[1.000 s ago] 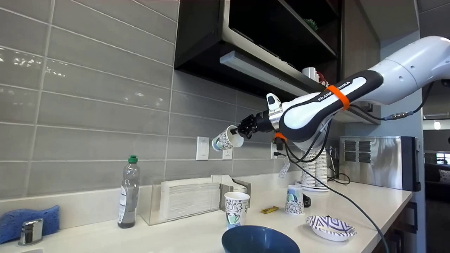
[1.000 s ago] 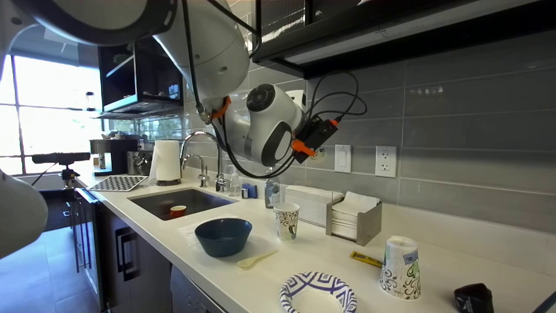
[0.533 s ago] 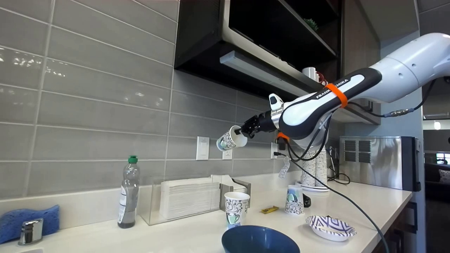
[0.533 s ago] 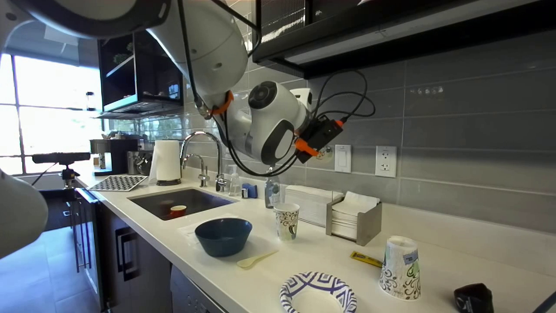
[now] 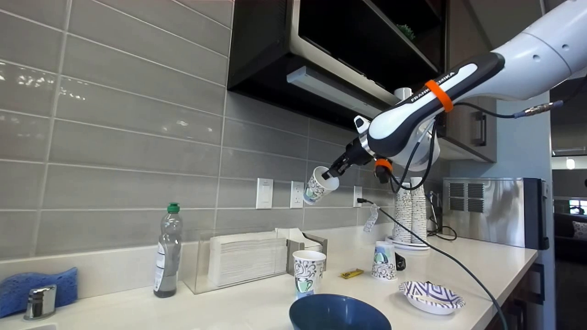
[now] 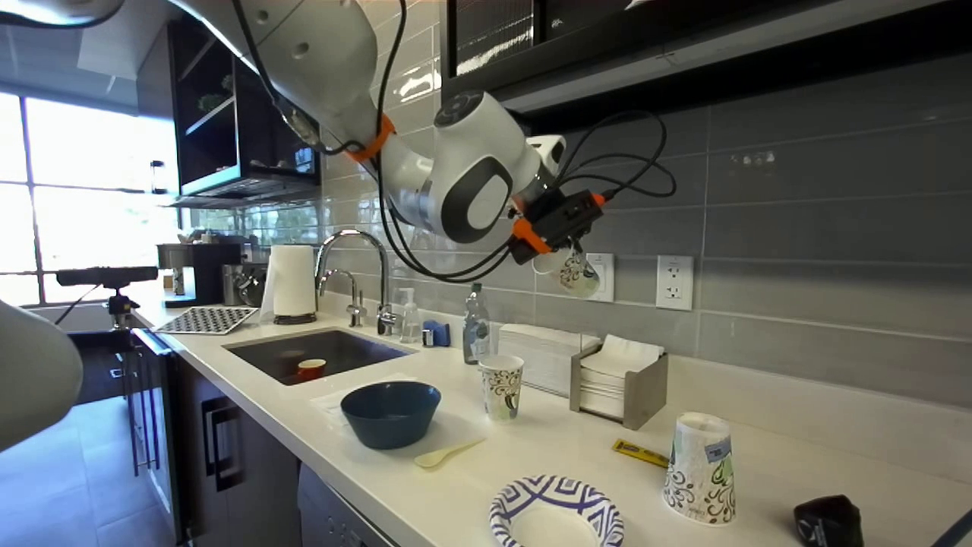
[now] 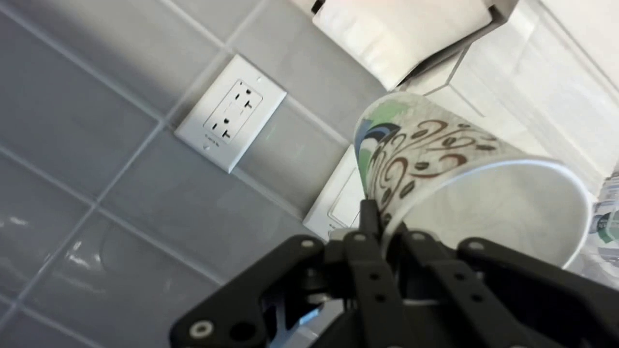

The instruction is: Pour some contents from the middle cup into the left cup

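In an exterior view, your pincer (image 5: pixel 327 174) grips a tilted cup (image 5: pixel 315 190) by its rim, above the counter (image 5: pixel 229 316). In an exterior view, an upright cup (image 6: pixel 501 389) stands just beside a bowl (image 6: pixel 390 429). The wrist view shows your pincer's jaws nearly meeting across the tilted cup's wall.

- The arm (image 5: pixel 463 82) has risen in both exterior views, and the gripper (image 5: pixel 326 174) slants more steeply downward.
- The middle cup (image 5: pixel 318 187) has shifted and tips less — nearer upright now — and the wall outlet (image 5: pixel 296 195), partly covered before, shows almost whole in an exterior view.
- More of that cup shows below the arm's end in an exterior view, overlapping the light switch (image 6: pixel 607 273).
- There the bottle (image 6: pixel 476 334) shows its top, partly hidden earlier.
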You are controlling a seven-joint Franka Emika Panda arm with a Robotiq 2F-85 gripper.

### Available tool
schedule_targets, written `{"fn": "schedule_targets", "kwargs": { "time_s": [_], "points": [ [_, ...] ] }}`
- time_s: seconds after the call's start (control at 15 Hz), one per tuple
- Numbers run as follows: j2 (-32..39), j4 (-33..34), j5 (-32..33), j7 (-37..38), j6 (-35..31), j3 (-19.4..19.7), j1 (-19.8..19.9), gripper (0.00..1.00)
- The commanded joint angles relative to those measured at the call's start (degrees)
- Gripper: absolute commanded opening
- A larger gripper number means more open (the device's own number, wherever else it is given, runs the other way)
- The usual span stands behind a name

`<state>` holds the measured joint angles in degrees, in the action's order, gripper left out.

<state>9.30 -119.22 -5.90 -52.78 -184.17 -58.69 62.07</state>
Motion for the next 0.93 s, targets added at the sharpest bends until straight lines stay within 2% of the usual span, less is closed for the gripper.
{"fn": "schedule_targets", "kwargs": {
  "time_s": [0.0,0.27,0.53,0.6,0.67,0.87],
  "points": [
    [-8.15,-1.47,-3.37,6.41,11.42,2.03,0.38,0.01],
    [-10.85,-0.81,-2.47,12.00,22.82,2.91,0.81,0.01],
    [-10.95,-0.52,-2.26,15.51,30.25,3.53,1.12,0.01],
    [-10.94,-0.63,-1.59,16.61,31.41,14.59,-9.61,0.01],
    [-10.58,-0.55,-1.80,17.27,32.40,16.91,-11.57,0.01],
    [-9.70,-0.78,-2.53,19.26,34.12,30.67,-24.48,0.01]
  ]
}}
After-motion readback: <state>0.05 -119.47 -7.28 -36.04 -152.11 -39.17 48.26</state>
